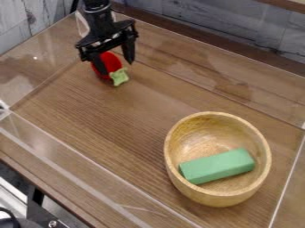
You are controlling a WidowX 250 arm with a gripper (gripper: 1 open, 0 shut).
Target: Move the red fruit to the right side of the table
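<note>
The red fruit (110, 64), a small strawberry toy with a light green cap at its lower right, lies on the brown wood-grain table (119, 134) at the far left. My gripper (109, 59) points straight down over it, open, with one black finger on each side of the fruit. The fingers straddle it with gaps showing; I cannot tell whether either pad touches it.
A round light wooden bowl (179, 147) sits at the near right and holds a green rectangular block (217, 166). Low clear acrylic walls (24, 53) run along the table's edges.
</note>
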